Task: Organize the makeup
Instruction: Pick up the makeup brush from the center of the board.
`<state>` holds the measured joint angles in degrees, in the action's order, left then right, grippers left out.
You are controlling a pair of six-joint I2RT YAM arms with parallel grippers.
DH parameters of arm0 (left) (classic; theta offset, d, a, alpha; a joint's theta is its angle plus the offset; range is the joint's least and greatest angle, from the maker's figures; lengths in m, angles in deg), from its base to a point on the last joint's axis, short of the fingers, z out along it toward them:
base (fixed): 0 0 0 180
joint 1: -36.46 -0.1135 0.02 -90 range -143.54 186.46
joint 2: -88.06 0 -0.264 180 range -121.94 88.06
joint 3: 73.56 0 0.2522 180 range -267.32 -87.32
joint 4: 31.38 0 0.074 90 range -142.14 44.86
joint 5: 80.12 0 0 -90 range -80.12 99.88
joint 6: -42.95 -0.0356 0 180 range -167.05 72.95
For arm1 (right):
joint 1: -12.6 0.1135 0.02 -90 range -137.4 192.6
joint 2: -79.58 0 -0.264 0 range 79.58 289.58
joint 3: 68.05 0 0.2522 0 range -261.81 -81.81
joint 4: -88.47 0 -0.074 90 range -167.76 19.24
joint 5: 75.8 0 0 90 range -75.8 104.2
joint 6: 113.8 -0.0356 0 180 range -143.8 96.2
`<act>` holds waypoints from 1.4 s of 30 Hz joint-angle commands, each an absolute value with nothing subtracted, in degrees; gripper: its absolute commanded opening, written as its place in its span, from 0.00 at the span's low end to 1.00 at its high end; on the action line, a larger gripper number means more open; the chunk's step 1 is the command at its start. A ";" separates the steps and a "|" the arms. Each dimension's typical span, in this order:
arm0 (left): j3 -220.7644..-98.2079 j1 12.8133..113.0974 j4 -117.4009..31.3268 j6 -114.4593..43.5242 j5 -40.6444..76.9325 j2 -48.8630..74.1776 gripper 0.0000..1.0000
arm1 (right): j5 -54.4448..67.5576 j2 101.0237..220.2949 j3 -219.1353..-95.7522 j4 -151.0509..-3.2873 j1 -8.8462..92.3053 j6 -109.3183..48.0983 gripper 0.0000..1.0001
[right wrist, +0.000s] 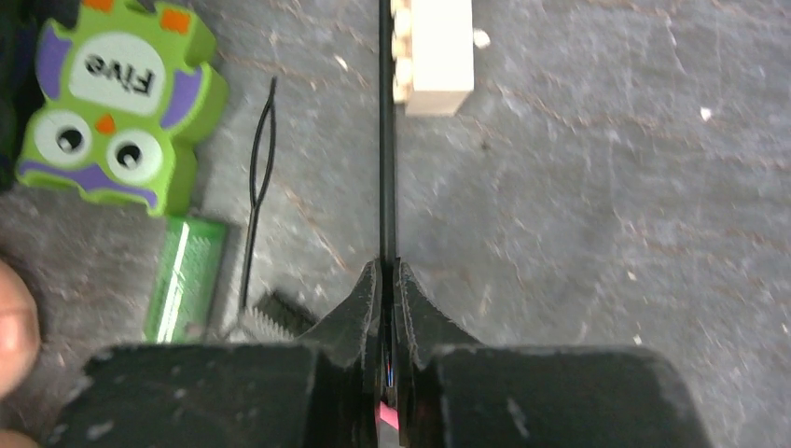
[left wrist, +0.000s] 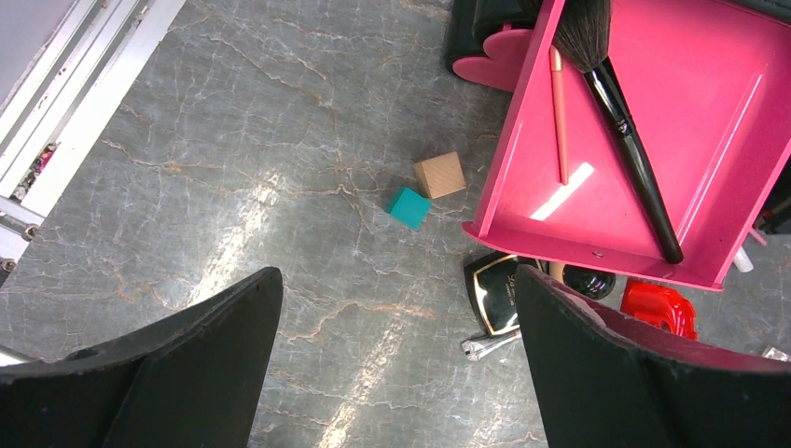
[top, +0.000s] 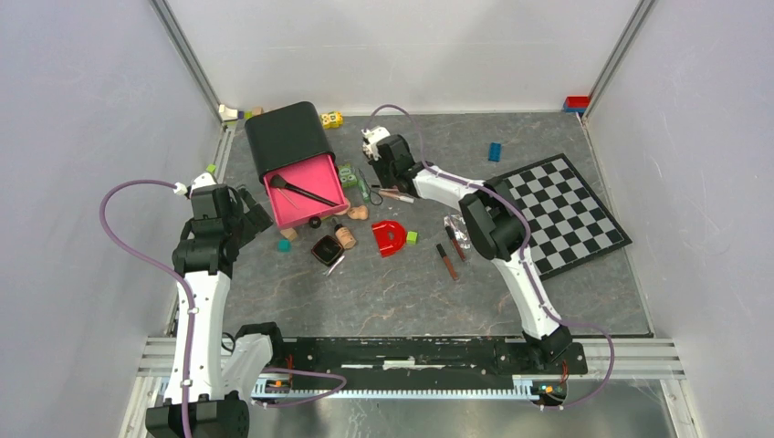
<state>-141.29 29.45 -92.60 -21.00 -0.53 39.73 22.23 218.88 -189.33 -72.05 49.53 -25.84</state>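
The word "Five" is printed in black, upside down, on a white patch of a green owl-shaped toy (right wrist: 112, 112), at ten o'clock in the right wrist view. Gold lettering on the black compact (left wrist: 499, 294) is too small to read

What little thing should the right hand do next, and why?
Probably let go of the thin black stick and grip it again, to carry it toward the pink tray. The right gripper is already shut on it, and the tray holds a brush and a pink pencil, so makeup seems to go there.
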 commanded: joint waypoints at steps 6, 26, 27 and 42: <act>-141.11 29.50 -90.58 -22.66 -0.93 40.25 1.00 | 25.10 211.13 -174.12 -62.20 46.68 -24.29 0.00; -141.11 29.53 -90.60 -22.61 -0.98 40.08 1.00 | 24.69 215.09 -182.03 -52.88 46.62 -21.69 0.00; -141.11 29.55 -90.65 -22.62 -1.02 40.08 1.00 | 24.66 214.24 -181.86 -53.57 46.61 -21.45 0.00; -141.11 29.53 -90.58 -22.61 -1.37 40.36 1.00 | 20.32 200.46 -176.45 -52.67 46.57 -17.01 0.00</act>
